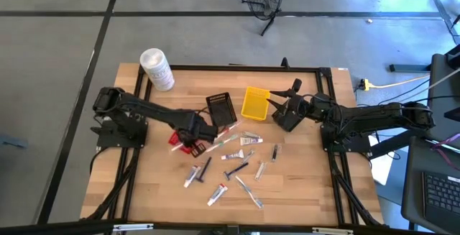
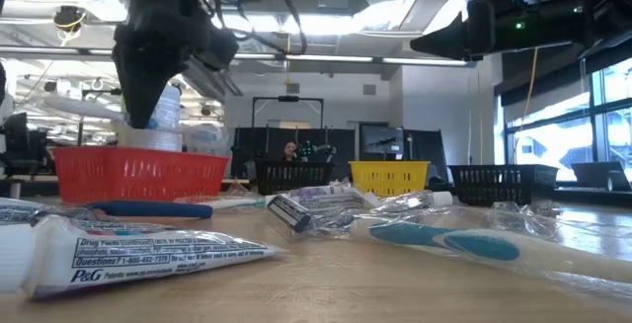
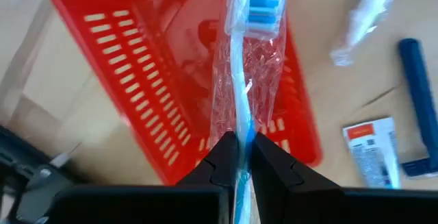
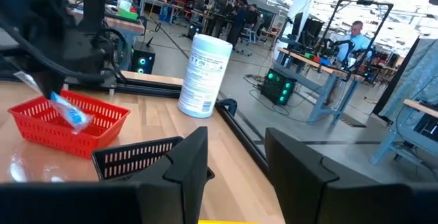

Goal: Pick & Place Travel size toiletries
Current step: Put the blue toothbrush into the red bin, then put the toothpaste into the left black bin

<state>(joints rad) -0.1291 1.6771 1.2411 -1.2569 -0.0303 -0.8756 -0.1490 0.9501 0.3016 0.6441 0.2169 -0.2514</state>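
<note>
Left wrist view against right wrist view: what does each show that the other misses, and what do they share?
Only the left wrist view shows the left gripper shut on a wrapped toothbrush, plus a small white tube and a blue-handled stick on the table. Only the right wrist view shows the right gripper open, the white tub, the black basket and people in the room behind. Both show the red basket with the toothbrush held above it.
</note>
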